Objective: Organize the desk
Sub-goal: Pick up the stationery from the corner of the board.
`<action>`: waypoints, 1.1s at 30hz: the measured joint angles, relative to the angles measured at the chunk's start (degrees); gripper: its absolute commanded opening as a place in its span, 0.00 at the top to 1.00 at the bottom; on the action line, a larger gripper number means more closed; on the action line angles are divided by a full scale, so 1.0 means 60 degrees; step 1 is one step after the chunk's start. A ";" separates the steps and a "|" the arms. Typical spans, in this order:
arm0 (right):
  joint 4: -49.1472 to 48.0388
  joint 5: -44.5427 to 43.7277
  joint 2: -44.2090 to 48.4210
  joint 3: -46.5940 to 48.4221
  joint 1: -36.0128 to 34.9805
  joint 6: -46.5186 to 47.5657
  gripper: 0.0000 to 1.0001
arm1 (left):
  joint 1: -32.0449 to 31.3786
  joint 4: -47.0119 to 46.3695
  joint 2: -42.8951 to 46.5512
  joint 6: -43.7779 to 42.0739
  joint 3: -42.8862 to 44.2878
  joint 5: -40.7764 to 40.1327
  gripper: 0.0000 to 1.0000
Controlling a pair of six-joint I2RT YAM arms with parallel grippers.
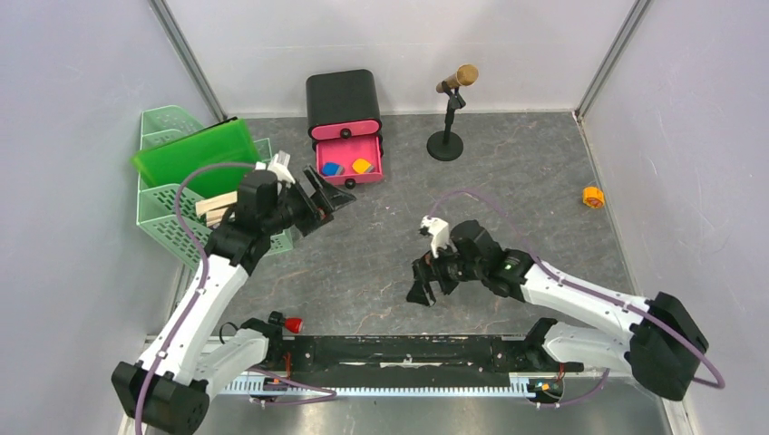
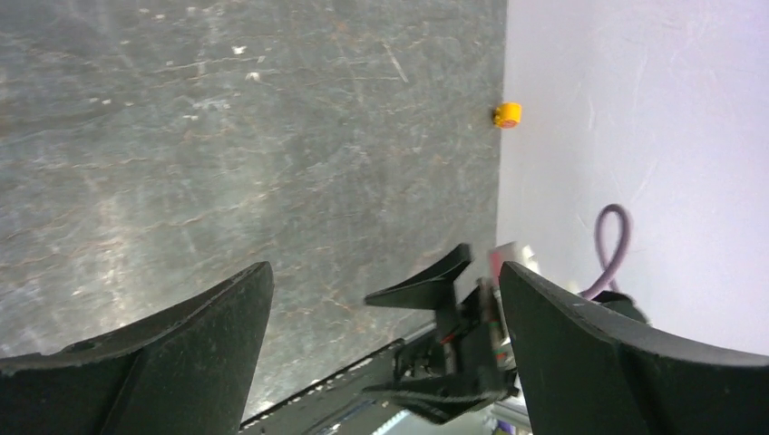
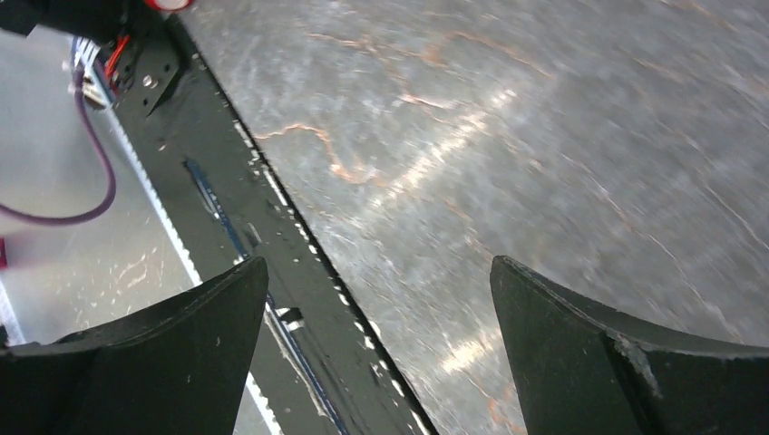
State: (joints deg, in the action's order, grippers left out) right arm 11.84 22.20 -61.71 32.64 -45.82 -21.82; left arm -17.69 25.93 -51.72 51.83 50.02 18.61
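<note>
Grey desk [image 3: 544, 136] both wrist cams, pink drawer box [image 1: 343, 100] top cam only

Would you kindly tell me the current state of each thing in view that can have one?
Left gripper, open, empty.
Right gripper, open, empty.
Lower pink drawer, pulled open, a blue piece and an orange piece inside.
Upper pink drawer, shut.
Microphone, upright on its stand.
Green folder, lying atop the mint tray.
</note>
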 measured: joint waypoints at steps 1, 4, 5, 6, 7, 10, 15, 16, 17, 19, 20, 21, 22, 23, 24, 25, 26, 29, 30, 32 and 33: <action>-0.0044 -0.0040 -0.0157 0.0146 -0.0251 0.0095 0.01 | 0.0000 0.0029 -0.0182 0.0007 0.0229 0.0117 0.00; -0.0047 -0.0291 -0.0831 0.0772 -0.1173 0.0470 0.01 | 0.0000 0.0113 -0.0441 0.0091 0.1169 0.0375 0.00; -0.0007 -0.0372 -0.1137 0.1056 -0.1450 0.0616 0.01 | 0.0000 0.0055 -0.0412 0.0171 0.1417 0.0433 0.00; 0.0000 -0.0466 -0.1406 0.1319 -0.1676 0.0743 0.01 | 0.0000 -0.0197 -0.0306 0.0328 0.1683 0.0510 0.00; 0.0058 -0.0528 -0.1676 0.1617 -0.1898 0.0878 0.01 | 0.0000 -0.0415 -0.0186 0.0466 0.1803 0.0572 0.00; 0.0211 -0.0652 -0.2477 0.2575 -0.2452 0.1217 0.04 | 0.0000 -0.1330 0.0430 0.1202 0.1825 0.0856 0.00; 0.0772 -0.0936 -0.3850 0.4481 -0.3289 0.1876 0.06 | 0.0000 -0.2641 0.1166 0.2459 0.1665 0.1118 0.00; 0.0962 -0.0973 -0.4178 0.4954 -0.3439 0.2044 0.06 | 0.0000 -0.2827 0.1217 0.2648 0.1665 0.1177 0.00; 0.1133 -0.0998 -0.4492 0.5384 -0.3566 0.2197 0.06 | 0.0000 -0.2987 0.1253 0.2816 0.1665 0.1198 0.00; 0.1337 -0.1056 -0.4958 0.5974 -0.3738 0.2415 0.07 | 0.0000 -0.3246 0.1268 0.3155 0.1668 0.1253 0.00; 0.1475 -0.1078 -0.5227 0.6320 -0.3821 0.2524 0.07 | 0.0000 -0.3326 0.1260 0.3271 0.1668 0.1260 0.00; 0.1530 -0.1111 -0.5431 0.6543 -0.3876 0.2601 0.07 | 0.0000 -0.3432 0.1242 0.3413 0.1668 0.1275 0.00; 0.1643 -0.1151 -0.5661 0.6816 -0.3934 0.2667 0.07 | 0.0000 -0.3501 0.1217 0.3530 0.1668 0.1293 0.00; 0.1683 -0.1198 -0.5825 0.7005 -0.3971 0.2703 0.07 | 0.0000 -0.3592 0.1169 0.3657 0.1668 0.1341 0.00; 0.1738 -0.1253 -0.6022 0.7224 -0.4000 0.2743 0.08 | 0.0000 -0.3668 0.1122 0.3759 0.1672 0.1366 0.00; 0.1843 -0.1341 -0.6298 0.7570 -0.4018 0.2801 0.08 | 0.0000 -0.3767 0.1053 0.3880 0.1676 0.1428 0.00; 0.1847 -0.1381 -0.6419 0.7712 -0.4036 0.2820 0.08 | 0.0000 -0.3887 0.0958 0.4007 0.1705 0.1468 0.00; 0.1978 -0.1559 -0.6907 0.8429 -0.4095 0.2892 0.09 | 0.0000 -0.4204 0.0732 0.4360 0.1785 0.1577 0.00; 0.1978 -0.1606 -0.7049 0.8637 -0.4109 0.2914 0.09 | 0.0000 -0.4342 0.0659 0.4513 0.1810 0.1639 0.00; 0.1989 -0.1745 -0.7380 0.9129 -0.4178 0.3038 0.09 | 0.0000 -0.4579 0.0514 0.4801 0.1920 0.1734 0.00; 0.1985 -0.1807 -0.7566 0.9362 -0.4251 0.3129 0.09 | 0.0000 -0.4707 0.0426 0.4947 0.2014 0.1770 0.00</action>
State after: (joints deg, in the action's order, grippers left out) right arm 23.75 11.35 -107.11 88.82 -71.33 -3.05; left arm -17.69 -2.31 -49.17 81.52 62.11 29.23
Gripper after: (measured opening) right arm 0.911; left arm 0.994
